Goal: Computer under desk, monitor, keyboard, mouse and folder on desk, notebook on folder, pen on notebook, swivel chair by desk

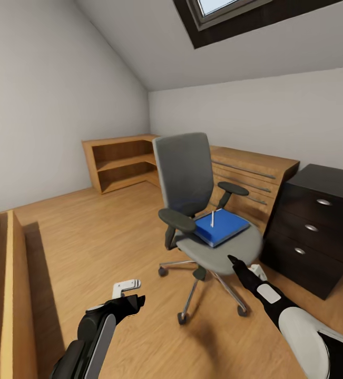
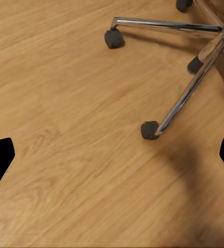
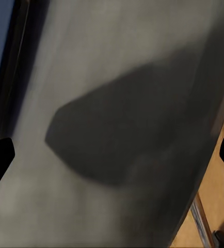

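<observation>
Grey swivel chair (image 1: pixel 203 210) on the wooden floor (image 1: pixel 87 247), carrying the blue folder (image 1: pixel 221 227).

Folder lies flat on the seat toward the right armrest, with a thin pale pen-like stick (image 1: pixel 214 217) on top; I cannot tell what it is. Light wooden shelving (image 1: pixel 121 163) and a chest of drawers (image 1: pixel 255 173) stand behind the chair, the black drawer unit of the bench (image 1: pixel 313 226) just to its right. Right end effector (image 1: pixel 233 261) hovers at the seat's front edge, left end effector (image 1: pixel 134 302) low over bare floor near the castors (image 2: pixel 149 130); both have fingers spread apart. A bed edge is cut off at far left.
</observation>
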